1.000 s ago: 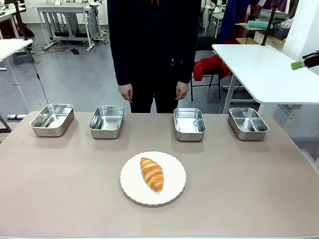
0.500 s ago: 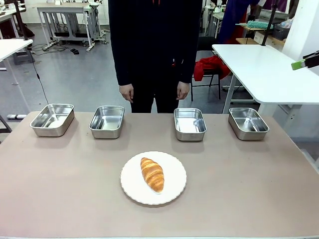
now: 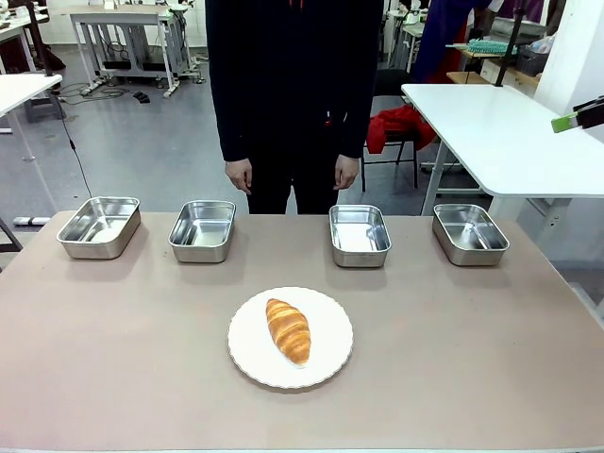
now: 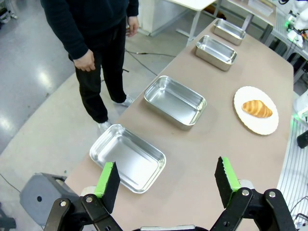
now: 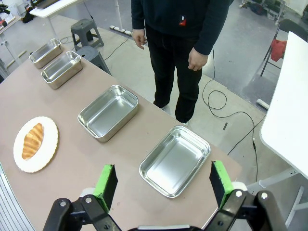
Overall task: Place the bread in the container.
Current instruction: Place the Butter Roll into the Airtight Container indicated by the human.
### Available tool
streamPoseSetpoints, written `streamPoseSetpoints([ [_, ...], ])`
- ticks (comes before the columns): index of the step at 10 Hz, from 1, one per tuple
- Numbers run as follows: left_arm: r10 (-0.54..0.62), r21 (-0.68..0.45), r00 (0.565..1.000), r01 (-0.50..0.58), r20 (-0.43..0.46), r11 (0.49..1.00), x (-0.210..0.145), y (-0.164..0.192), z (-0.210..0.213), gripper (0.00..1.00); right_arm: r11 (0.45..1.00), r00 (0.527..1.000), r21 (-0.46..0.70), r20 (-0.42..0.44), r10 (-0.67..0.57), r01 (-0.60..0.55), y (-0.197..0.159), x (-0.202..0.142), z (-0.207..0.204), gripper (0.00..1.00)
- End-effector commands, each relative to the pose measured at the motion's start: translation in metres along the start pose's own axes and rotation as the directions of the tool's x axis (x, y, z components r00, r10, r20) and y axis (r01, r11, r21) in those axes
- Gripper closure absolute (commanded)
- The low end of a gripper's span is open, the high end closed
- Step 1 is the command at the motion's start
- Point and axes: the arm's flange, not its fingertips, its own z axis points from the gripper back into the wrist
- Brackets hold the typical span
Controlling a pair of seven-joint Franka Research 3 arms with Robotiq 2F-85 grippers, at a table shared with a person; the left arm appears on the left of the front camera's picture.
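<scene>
Table: one tan rectangular tabletop [image 3: 472, 368]. Its near half is bare except for the plate, with open room to the left, right and near side of it.
Person: one, in dark clothes [image 3: 293, 85], standing at the far edge behind the middle of the row. Both hands hang empty, off the table.
Trays: four shallow rectangular stainless-steel trays, all empty, in a row along the far edge: far-left [image 3: 98, 226], left-middle [image 3: 202, 229], right-middle [image 3: 360, 235] and far-right [image 3: 469, 233]. Each outer pair sits close together, and the widest gap is in the middle. The end trays sit near the table's far corners.
Plate: one round white scalloped plate [image 3: 247, 363], on the near side of the middle gap and well apart from every tray and from the table edges.
Croissant: one golden-brown croissant [image 3: 288, 330], lying on the plate with its tapered ends pointing far and near. It is in none of the trays.
Left gripper [image 4: 166, 168]: jaws spread wide with nothing between them, raised above the table's left end.
Right gripper [image 5: 162, 168]: jaws spread wide and empty, raised above the right end.
</scene>
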Motion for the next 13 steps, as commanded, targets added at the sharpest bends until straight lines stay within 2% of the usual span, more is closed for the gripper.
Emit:
streamPoseSetpoints([
  [1, -0.003, 0.002, 1.0, 0.003, 0.006, 1.0, 0.0019, -0.0014, 0.0013, 0.0, 1.0, 1.0, 0.002, 0.018, 0.002, -0.002, 0.0006, 0.002, 0.001, 0.0],
  [13, -0.003, 0.002, 1.0, 0.003, 0.006, 1.0, 0.0019, -0.0014, 0.0013, 0.0, 1.0, 1.0, 0.002, 0.018, 0.002, -0.002, 0.0006, 0.002, 0.001, 0.0],
])
